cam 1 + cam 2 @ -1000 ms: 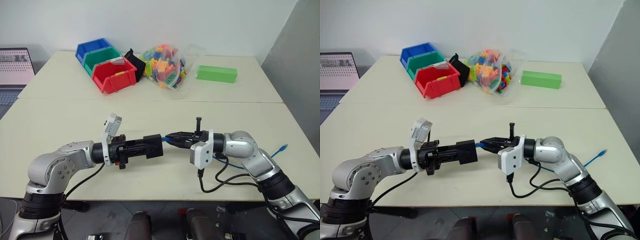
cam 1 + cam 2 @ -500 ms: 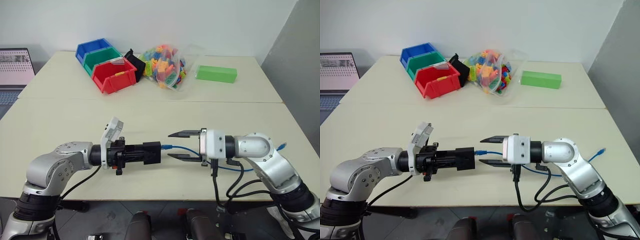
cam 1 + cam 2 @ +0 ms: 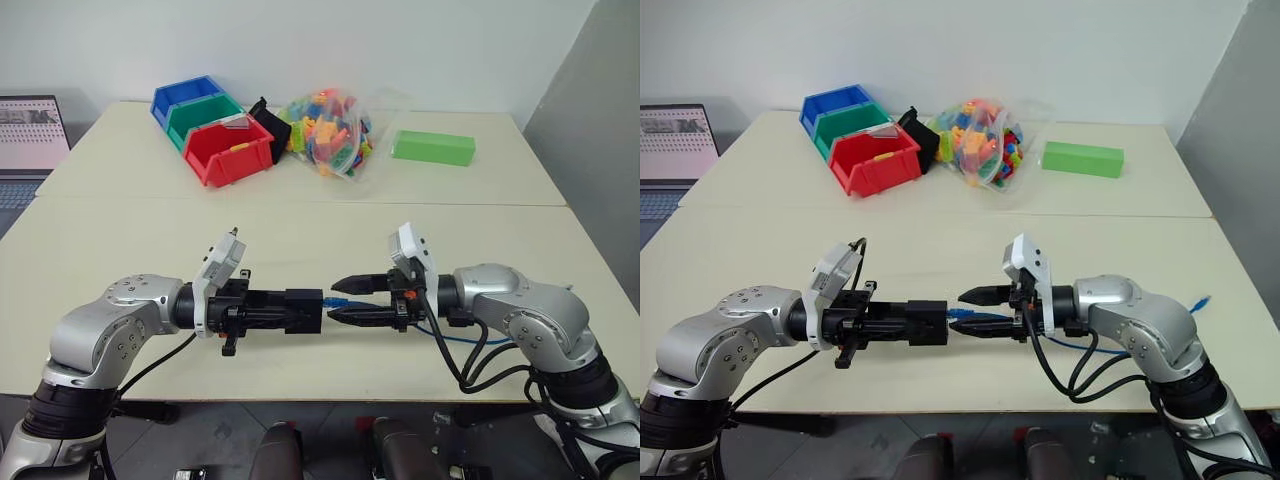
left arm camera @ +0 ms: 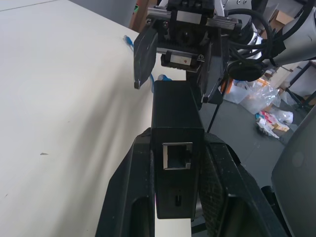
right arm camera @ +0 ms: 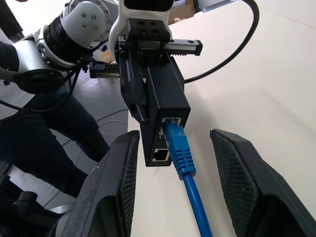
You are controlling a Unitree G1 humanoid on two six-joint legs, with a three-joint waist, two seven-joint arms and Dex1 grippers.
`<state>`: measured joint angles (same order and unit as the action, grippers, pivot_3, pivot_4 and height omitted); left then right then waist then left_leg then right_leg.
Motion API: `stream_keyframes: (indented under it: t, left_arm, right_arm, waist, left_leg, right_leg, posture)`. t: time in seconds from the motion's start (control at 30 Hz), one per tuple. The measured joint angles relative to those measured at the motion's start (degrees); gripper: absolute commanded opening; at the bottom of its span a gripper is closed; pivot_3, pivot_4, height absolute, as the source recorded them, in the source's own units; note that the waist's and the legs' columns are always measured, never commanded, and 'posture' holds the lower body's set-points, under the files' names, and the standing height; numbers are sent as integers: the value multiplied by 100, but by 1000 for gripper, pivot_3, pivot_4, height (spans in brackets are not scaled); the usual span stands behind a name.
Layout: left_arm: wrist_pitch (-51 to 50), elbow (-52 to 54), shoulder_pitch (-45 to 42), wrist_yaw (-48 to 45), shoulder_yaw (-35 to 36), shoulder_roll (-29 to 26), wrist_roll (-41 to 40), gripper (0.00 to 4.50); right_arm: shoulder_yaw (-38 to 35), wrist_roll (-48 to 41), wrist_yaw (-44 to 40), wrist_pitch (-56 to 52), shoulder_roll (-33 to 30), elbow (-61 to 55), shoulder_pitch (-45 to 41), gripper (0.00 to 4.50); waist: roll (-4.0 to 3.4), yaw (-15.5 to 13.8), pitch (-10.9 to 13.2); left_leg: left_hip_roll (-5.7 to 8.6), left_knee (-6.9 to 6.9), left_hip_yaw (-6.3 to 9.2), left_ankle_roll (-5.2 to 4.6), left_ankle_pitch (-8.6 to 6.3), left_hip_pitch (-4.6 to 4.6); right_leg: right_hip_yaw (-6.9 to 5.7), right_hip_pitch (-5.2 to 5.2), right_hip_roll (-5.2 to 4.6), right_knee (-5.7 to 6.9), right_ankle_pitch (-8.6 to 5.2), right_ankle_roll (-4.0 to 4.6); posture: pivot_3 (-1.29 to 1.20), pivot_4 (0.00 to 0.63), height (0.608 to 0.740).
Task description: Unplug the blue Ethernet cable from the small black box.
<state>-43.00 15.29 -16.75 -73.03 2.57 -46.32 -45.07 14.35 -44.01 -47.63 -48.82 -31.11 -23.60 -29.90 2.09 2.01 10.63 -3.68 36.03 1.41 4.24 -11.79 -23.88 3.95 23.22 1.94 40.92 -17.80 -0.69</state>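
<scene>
**A:** The blue Ethernet cable (image 5: pixel 183 157) is still plugged into the small black box (image 3: pixel 303 309), as I read it. From my head camera the box sits above the near table (image 3: pixel 130 230), between the two arms, and the left gripper (image 3: pixel 290 310) is clamped shut on it.

**B:** And the right gripper (image 3: pixel 345 298)?

**A:** Its fingers are spread, one either side of the blue plug, gripping nothing. The head camera only gives me a sliver of blue there. The right wrist view shows far more: the plug seated in one port of the box, with a second port just beside it.

**B:** Anything from the left wrist?

**A:** The opposite end of the box, with a vacant port facing the camera.

**B:** Where does the cord run?

**A:** It trails right under the right arm; its free plug end (image 3: pixel 568 294) lies near the right table edge.
</scene>
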Motion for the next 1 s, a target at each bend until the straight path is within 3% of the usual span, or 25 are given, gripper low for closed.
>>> stream_keyframes:
  t: [0.37,0.5,0.73,1.0]
  left_arm:
    - [1,25,1,-10,-2,-1,46,794]
    - [1,57,2,-10,-2,-1,91,794]
    - [7,118,40,-26,-6,-15,135,794]
    - [109,260,147,-151,-13,-89,150,794]
  right_arm:
    - [-10,-60,-114,-287,234,194,-13,2391]
    - [-21,-61,-133,-327,262,217,-29,1829]
    - [-33,-65,-248,-387,281,245,-52,160]
    - [-30,-130,-477,-503,245,245,-57,45]
  waist:
    - [0,0,0]
    - [0,0,0]
    - [0,0,0]
    - [-1,1,0]
  left_leg:
    - [0,0,1,0,0,-1]
    - [0,0,0,0,0,-1]
    - [0,-1,0,0,0,-1]
    - [0,-1,0,0,0,-1]
  right_leg:
    - [-1,0,0,0,0,0]
    - [-1,1,1,0,0,0]
    - [-2,1,0,-1,0,-1]
    - [-2,1,0,-2,0,-1]
  posture:
    - [0,150,740]
    - [0,150,740]
    - [0,150,740]
    - [0,150,740]
